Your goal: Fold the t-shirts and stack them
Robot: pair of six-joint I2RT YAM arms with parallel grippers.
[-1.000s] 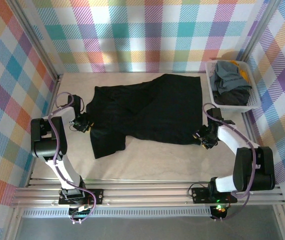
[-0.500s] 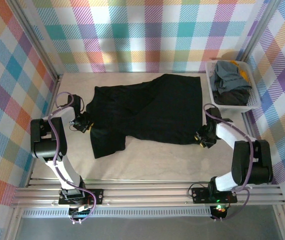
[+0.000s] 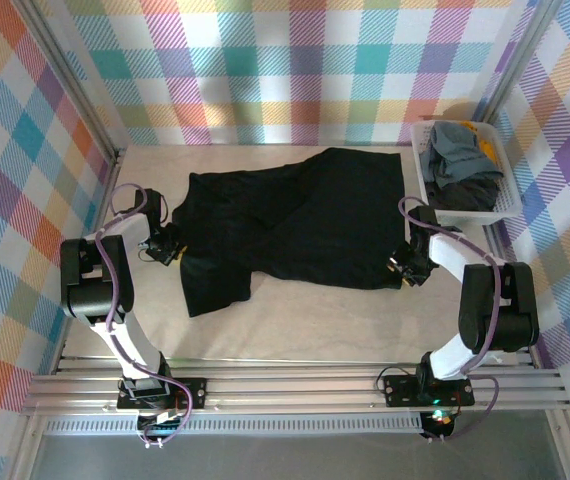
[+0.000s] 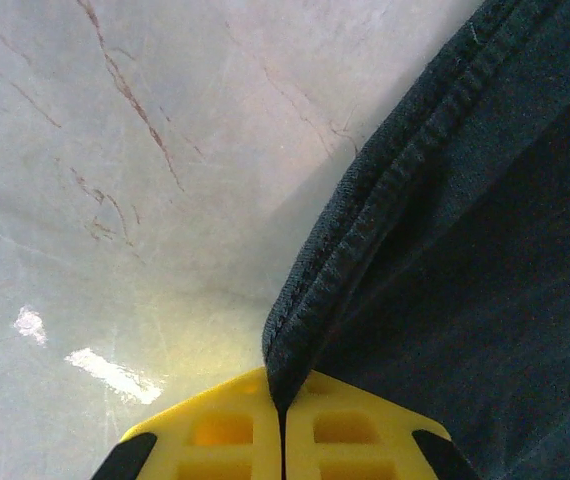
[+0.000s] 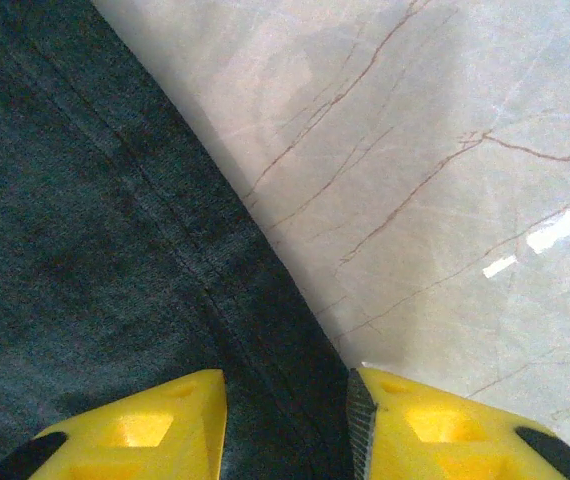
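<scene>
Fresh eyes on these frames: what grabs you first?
The large plain black cloth t-shirt lies spread across the middle of the pale table. The left gripper is shut on its hem, while the right gripper sits open astride the opposite edge. At far right, a white slatted plastic basket holds a heap of grey-blue, dark and yellow-orange clothes.

A pale, marble-veined table [image 3: 295, 320] carries a large black t-shirt [image 3: 305, 225], spread mostly flat across its middle with one flap reaching toward the near left, and a white slatted basket [image 3: 465, 216] at the far right corner, just beside the shirt.
</scene>
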